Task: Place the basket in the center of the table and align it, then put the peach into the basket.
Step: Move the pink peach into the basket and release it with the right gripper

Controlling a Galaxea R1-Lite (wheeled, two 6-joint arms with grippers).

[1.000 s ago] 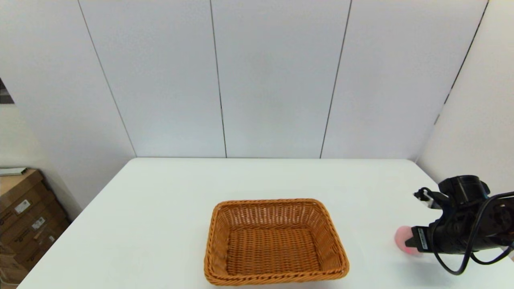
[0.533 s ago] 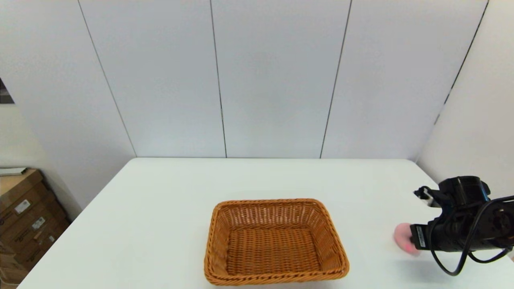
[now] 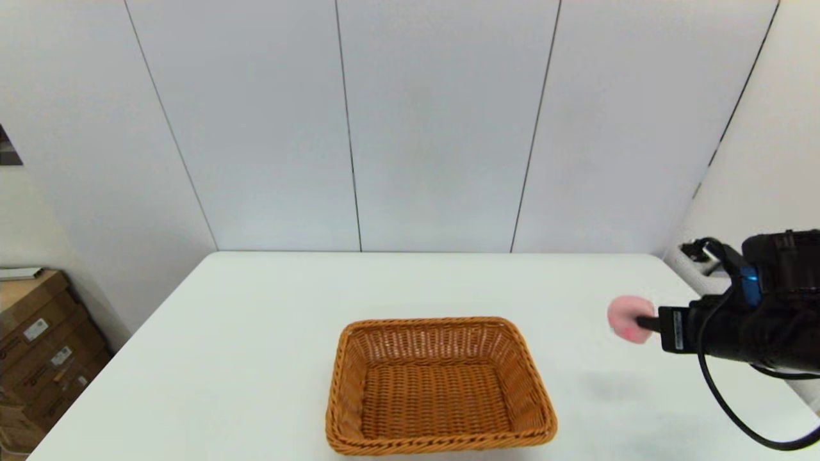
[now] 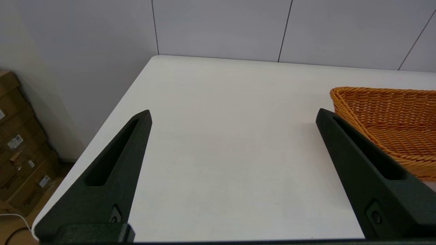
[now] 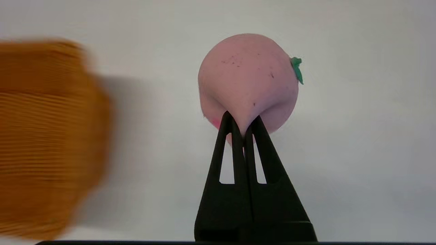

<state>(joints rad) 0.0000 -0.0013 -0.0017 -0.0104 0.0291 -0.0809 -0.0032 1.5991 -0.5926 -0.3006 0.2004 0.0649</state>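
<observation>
Two black fingers of the right gripper (image 5: 242, 127) pinch the small pink peach (image 5: 248, 81) above the white table (image 3: 269, 320), beside the orange-brown wicker basket (image 3: 439, 384).

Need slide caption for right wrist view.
Right gripper pinches the peach above the table, basket off to one side.

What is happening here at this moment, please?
The right gripper is shut on the small rounded pale pink peach, pinching its near side, and holds it in the air above the large white table, off to the right of the rectangular orange-brown woven wicker basket. The basket sits near the middle of the table's front part and has nothing in it, so the peach is not yet placed. The left gripper hangs open over the table's left side, beside the basket, holding nothing.
</observation>
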